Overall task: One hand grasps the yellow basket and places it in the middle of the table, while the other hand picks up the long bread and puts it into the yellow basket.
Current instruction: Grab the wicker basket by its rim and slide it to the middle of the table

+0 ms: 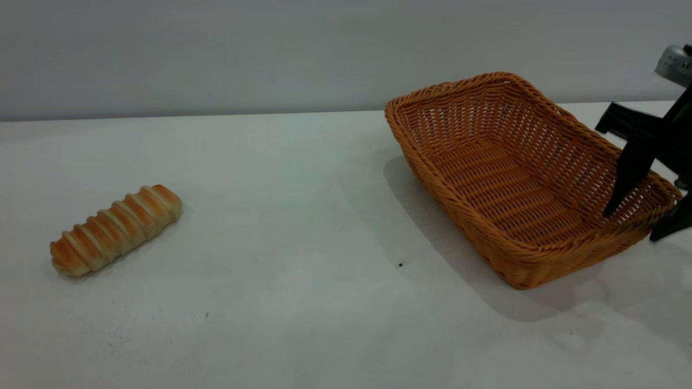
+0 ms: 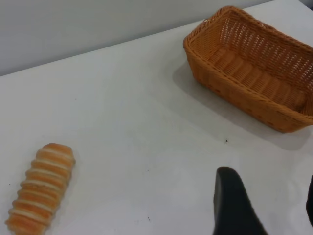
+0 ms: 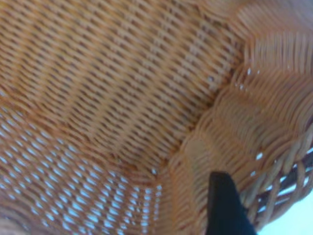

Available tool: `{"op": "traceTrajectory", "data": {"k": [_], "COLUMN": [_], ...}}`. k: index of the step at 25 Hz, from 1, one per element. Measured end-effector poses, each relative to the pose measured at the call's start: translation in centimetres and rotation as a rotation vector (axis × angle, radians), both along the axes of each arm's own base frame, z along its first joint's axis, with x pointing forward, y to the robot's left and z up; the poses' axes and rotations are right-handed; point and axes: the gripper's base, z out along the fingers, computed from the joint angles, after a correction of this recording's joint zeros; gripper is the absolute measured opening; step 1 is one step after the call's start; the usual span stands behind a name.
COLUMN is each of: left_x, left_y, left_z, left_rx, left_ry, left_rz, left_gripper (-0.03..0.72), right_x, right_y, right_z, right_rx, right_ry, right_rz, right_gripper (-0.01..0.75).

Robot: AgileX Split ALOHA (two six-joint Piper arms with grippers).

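At table's (image 1: 303, 227) right, right hand (image 1: 640, 224) open astride yellow basket (image 1: 513, 178) wall; long bread (image 1: 116, 229) far left.

Even bright light, soft shadow left of basket (image 1: 519, 183), right wrist view blurred

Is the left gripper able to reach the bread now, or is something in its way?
Probably yes. The bread lies alone on the bare table, the basket stands far off, and nothing lies between the bread and the left gripper.
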Motion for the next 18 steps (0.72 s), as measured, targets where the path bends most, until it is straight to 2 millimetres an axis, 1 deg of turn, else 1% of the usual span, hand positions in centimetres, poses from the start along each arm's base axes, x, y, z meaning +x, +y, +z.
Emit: {"op": "traceTrajectory", "data": {"k": [2,5,11,13,15,18], "left_x": [0.00,0.00,0.00,0.00,0.00,0.00], "left_y": [0.00,0.00,0.00,0.00,0.00,0.00], "left_z": [0.00,0.00,0.00,0.00,0.00,0.00], "left_rx": [0.000,0.000,0.000,0.000,0.000,0.000], "left_ry": [0.000,0.000,0.000,0.000,0.000,0.000], "left_rz": [0.000,0.000,0.000,0.000,0.000,0.000], "left_gripper": [0.418,0.418,0.418,0.418,0.418,0.418], "right_x": [-0.23,-0.31,0.03,0.17,0.37,0.49], "right_y": [0.13,0.17,0.06,0.04,0.04,0.06], "right_z": [-0.46,-0.55,-0.70,-0.68,-0.69,-1.00], "right_rx": [0.006,0.006,-0.005,-0.003,0.004,0.013], "right_ry": [0.035,0.041,0.006,-0.010,-0.028,-0.029], "right_rz": [0.015,0.035,0.026,0.011,-0.013,-0.038], "right_gripper": [0.510,0.547,0.554,0.533,0.489,0.397]}}
